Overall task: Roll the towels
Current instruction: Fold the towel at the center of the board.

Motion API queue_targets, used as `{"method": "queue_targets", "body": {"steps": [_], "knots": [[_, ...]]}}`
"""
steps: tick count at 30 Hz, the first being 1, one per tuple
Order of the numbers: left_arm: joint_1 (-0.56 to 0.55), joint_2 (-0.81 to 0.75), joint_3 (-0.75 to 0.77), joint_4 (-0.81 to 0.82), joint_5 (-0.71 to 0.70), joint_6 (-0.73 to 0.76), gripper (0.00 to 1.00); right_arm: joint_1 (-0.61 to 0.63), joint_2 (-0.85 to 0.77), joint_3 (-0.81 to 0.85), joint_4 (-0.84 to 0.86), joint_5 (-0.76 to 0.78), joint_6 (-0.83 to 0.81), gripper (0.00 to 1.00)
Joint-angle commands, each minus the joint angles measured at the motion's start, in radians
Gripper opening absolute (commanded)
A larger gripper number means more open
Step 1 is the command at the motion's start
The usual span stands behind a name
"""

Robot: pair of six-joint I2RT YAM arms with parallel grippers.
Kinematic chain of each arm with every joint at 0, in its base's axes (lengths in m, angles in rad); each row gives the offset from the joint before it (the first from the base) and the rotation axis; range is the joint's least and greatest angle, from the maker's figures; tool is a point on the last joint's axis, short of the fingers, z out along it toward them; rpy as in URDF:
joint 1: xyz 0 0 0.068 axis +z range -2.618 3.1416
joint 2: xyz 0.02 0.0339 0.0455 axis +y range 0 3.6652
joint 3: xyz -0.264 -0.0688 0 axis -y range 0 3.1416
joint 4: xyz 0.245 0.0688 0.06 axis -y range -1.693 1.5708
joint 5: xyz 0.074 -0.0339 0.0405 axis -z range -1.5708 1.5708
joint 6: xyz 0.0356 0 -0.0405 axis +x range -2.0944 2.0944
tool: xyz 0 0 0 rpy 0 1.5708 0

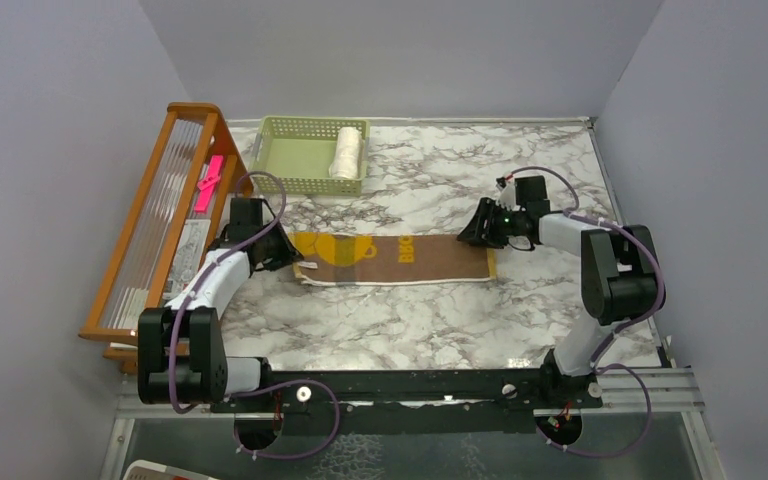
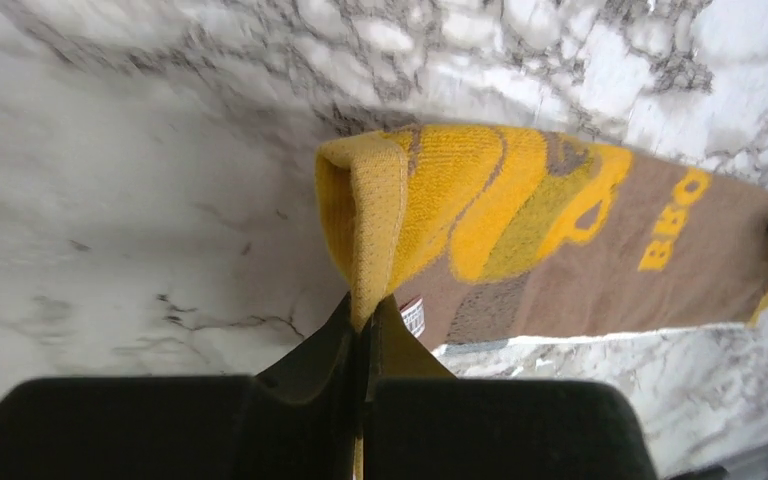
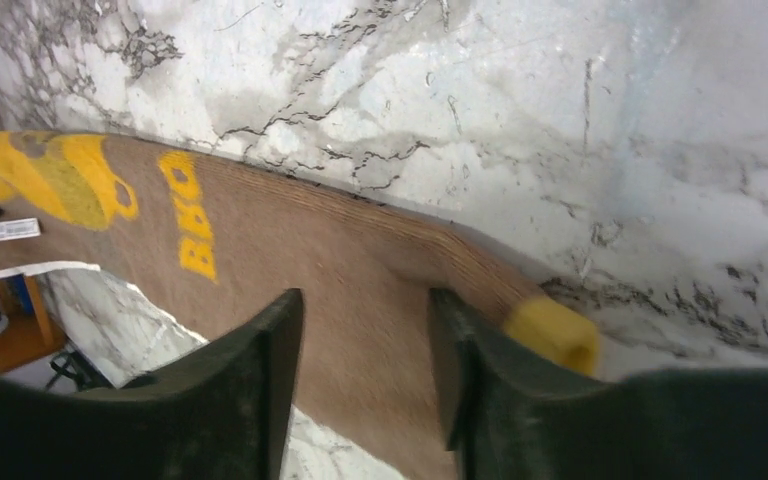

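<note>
At the far left we see a wooden rack (image 1: 160,225) standing along the table edge, with a pink object (image 1: 207,183) lying on it; what that object is we cannot tell. Just right of the rack, the left gripper (image 1: 285,255) sits at the left end of the yellow-and-brown towel (image 1: 400,258). In the left wrist view its jaws are clenched together on a raised fold of the towel's yellow edge (image 2: 365,315). The fold stands up from the marble table (image 1: 440,320), and the rest of the cloth lies flat beyond it.

Behind this, at the back of the table, we find a pale green basket (image 1: 305,128). The cream towel (image 1: 346,152) lies in its right side as a short roll.

The yellow-and-brown towel stretches flat across the middle of the table. Its brown face is up, with yellow shapes and lettering on it. A white edge runs along its near side.

At the towel's right end is the right gripper (image 1: 472,232). In the right wrist view its jaws are released and stand apart (image 3: 365,310) over the brown cloth, gripping nothing. A yellow corner of the towel shows beside one finger. Whether the fingertips touch the cloth we cannot tell.
</note>
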Motion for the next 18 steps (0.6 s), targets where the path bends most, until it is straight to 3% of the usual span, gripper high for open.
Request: {"method": "queue_targets", "body": {"steps": [1, 4, 11, 18], "knots": [[0.009, -0.051, 0.153, -0.259, -0.194, 0.149, 0.00, 0.013, -0.094, 0.009, -0.057, 0.089, -0.058, 0.55], [0.008, -0.062, 0.192, -0.321, -0.264, 0.172, 0.00, 0.023, -0.150, 0.025, -0.083, 0.127, -0.073, 0.82], [-0.081, -0.007, 0.342, -0.477, -0.435, 0.183, 0.00, 0.025, -0.212, 0.090, -0.162, 0.159, -0.095, 0.83], [-0.358, 0.153, 0.547, -0.607, -0.565, 0.130, 0.00, 0.030, -0.242, 0.089, -0.184, 0.142, -0.086, 0.83]]}}
